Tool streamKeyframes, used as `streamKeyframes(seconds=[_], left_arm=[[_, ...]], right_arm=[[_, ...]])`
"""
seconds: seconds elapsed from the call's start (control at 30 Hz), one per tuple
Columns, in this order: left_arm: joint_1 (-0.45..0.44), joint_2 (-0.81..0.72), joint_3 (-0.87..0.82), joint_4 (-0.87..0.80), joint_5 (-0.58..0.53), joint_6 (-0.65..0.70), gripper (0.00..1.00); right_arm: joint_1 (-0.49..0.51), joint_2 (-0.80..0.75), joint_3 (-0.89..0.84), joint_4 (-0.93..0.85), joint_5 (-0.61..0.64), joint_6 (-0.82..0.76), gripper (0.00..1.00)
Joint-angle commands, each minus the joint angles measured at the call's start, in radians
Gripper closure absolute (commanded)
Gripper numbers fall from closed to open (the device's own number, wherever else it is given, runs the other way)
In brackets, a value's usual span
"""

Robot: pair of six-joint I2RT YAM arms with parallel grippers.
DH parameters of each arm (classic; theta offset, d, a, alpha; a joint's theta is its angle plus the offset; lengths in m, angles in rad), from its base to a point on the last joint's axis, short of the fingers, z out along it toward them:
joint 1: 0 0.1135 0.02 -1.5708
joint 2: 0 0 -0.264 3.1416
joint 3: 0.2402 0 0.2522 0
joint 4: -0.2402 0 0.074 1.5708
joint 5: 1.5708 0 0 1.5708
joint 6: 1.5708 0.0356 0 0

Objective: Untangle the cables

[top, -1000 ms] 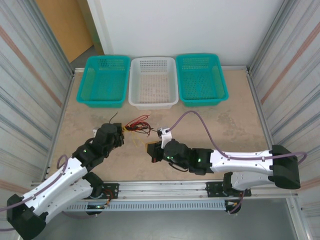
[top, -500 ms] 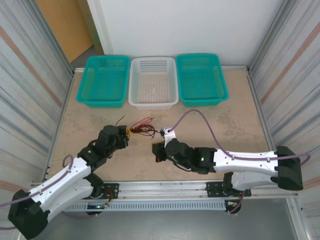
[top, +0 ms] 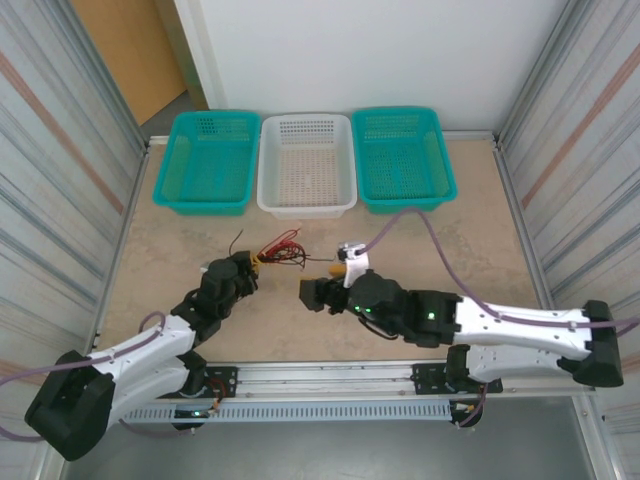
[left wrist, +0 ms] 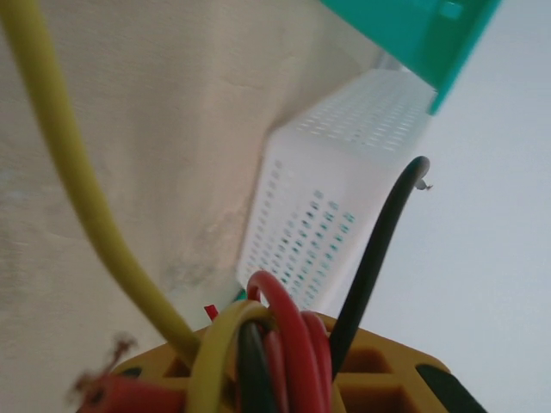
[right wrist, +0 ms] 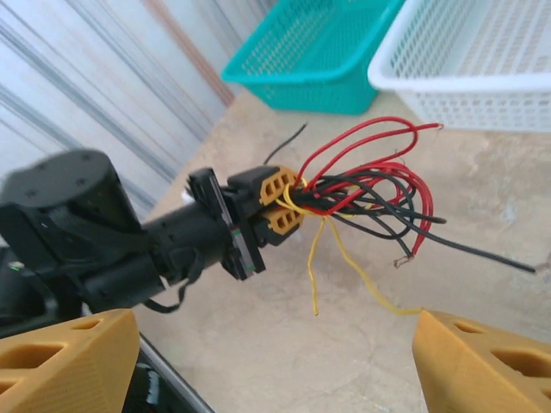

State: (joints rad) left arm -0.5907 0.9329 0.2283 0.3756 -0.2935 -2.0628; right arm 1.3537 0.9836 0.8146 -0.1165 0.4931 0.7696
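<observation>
Risk: tangle tightens.
L tool point(right wrist: 280, 202) pinches cables point(right wrist: 370, 181) at one end; R tool point(right wrist: 275, 357) spread, empty. Grabbing several strands tog. cd tighten knot or yank bundle free.

From here I count 3 baskets: 2 teal baskets point(top: 207, 160) point(top: 402, 158) at 11 and 1 o'clock, 1 white basket point(top: 307, 163) at 12. 2 arms: left arm point(top: 150, 345), right arm point(top: 500, 325). 1 bundle of cables point(top: 280, 248) in 3 colours, strands too tangled to count.
</observation>
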Motion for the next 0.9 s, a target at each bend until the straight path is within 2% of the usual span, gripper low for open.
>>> streamKeyframes(seconds=[0.0, 0.13, 0.23, 0.4, 0.5, 0.73, 0.87], left_arm=[[0.000, 0.002, 0.036, 0.155, -0.026, -0.028, 1.00], [-0.001, 0.036, 0.047, 0.287, -0.013, -0.001, 1.00], [-0.001, 0.070, 0.064, 0.410, 0.004, 0.029, 1.00], [-0.012, 0.142, 0.118, 0.623, 0.033, 0.084, 1.00], [-0.022, 0.186, 0.159, 0.726, 0.058, 0.116, 1.00], [-0.060, 0.281, 0.227, 0.917, 0.108, 0.178, 1.00], [-0.070, 0.312, 0.251, 0.973, 0.126, 0.187, 1.00]], right_arm=[[-0.017, -0.134, -0.077, -0.003, 0.083, 0.011, 0.20], [-0.127, -0.280, -0.204, 0.007, -0.024, 0.100, 0.39], [-0.208, -0.374, -0.301, 0.053, -0.116, 0.158, 0.47], [-0.347, -0.434, -0.457, 0.236, -0.293, 0.275, 0.51], [-0.415, -0.357, -0.467, 0.353, -0.423, 0.287, 0.51], [-0.419, -0.076, -0.317, 0.559, -0.597, 0.224, 0.58], [-0.419, 0.045, -0.263, 0.696, -0.675, 0.217, 0.61]])
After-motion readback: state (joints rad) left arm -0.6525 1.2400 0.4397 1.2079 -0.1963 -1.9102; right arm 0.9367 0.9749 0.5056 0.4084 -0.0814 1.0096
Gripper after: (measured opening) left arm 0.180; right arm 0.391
